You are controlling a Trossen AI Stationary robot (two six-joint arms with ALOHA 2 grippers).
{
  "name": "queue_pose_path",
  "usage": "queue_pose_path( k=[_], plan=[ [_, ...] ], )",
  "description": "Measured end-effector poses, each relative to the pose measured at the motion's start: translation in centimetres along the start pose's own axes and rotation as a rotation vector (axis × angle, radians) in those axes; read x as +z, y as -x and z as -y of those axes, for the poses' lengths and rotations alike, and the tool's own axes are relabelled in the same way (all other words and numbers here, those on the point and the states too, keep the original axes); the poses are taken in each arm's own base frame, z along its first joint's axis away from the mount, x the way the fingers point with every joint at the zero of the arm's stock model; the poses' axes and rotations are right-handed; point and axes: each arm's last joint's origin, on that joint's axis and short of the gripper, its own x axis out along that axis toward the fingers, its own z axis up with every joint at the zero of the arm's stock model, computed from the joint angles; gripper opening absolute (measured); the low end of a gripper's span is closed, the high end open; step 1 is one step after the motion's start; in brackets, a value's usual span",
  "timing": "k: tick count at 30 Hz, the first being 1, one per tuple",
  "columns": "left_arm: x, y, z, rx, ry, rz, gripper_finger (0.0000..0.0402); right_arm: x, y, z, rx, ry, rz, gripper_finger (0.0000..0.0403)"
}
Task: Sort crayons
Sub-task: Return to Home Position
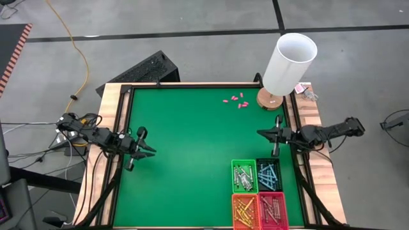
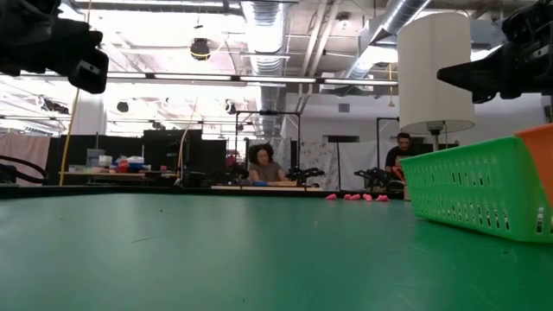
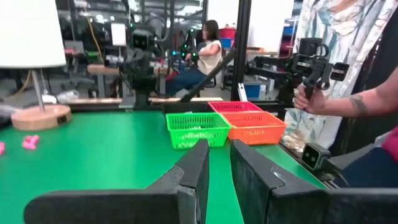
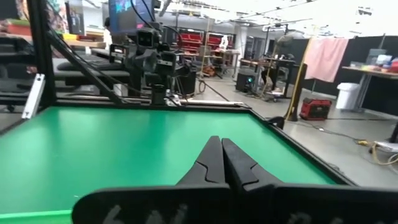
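Green table (image 1: 185, 147), wood-framed, with a lamp (image 1: 289, 61) at upper right of the high view. Your left hand (image 1: 150, 149) hangs at the table's left side, mid-height in the frame, fingers slightly parted, holding nothing. Your right hand (image 1: 261, 133) is at the right side, just below the lamp, fingers pressed together, empty.

Crayons (image 1: 243, 177) lie in four bins at lower right:
- green bin (image 1: 234, 165): grey-white
- black bin (image 1: 276, 163): light blue
- orange bin (image 1: 234, 211): yellow-orange
- pink bin (image 1: 282, 209): brownish-red

Pink pieces (image 1: 236, 100) lie loose at upper centre, near the lamp base.
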Motion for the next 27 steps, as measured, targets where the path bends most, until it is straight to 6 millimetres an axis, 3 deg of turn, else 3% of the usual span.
queue_pose_path(
  k=[18, 27],
  plan=[
    [0.13, 0.0, 0.01, -0.001, 0.019, 0.013, 0.0054, -0.03, -0.1, 0.31, -0.036, 0.071, -0.005, 0.0],
    [-0.81, 0.03, -0.02, 0.003, 0.04, -0.082, 0.0054, -0.03, -0.1, 0.32, -0.037, 0.071, -0.006, 0.0]
  ],
)
